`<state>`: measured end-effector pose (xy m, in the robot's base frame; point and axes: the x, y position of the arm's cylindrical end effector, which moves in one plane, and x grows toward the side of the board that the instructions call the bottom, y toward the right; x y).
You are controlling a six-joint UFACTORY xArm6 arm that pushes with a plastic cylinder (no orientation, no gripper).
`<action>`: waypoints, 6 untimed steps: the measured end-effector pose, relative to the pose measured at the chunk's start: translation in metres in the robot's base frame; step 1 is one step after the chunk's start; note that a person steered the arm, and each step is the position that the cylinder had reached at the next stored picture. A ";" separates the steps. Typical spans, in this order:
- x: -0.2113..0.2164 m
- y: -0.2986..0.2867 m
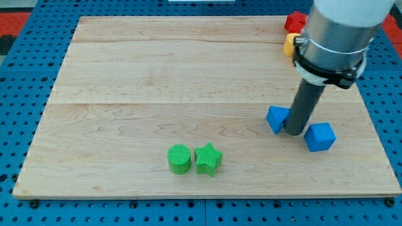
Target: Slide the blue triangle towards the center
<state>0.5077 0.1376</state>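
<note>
The blue triangle (276,118) lies on the wooden board (157,81) at the view's right, lower half. My tip (293,132) rests on the board right against the triangle's right side. A second blue block (320,136), roughly cube-shaped, sits just right of the tip. The rod stands between the two blue blocks and hides part of the triangle's right edge.
A green cylinder (179,158) and a green star (208,159) sit side by side near the view's bottom centre. A red block (293,21) and a yellow block (291,44) lie at the view's top right, partly hidden by the arm's body (339,31).
</note>
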 end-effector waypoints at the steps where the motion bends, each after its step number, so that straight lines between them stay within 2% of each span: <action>1: 0.001 -0.056; 2: -0.031 -0.058; 3: -0.068 -0.031; 5: -0.026 -0.028; 6: -0.031 -0.010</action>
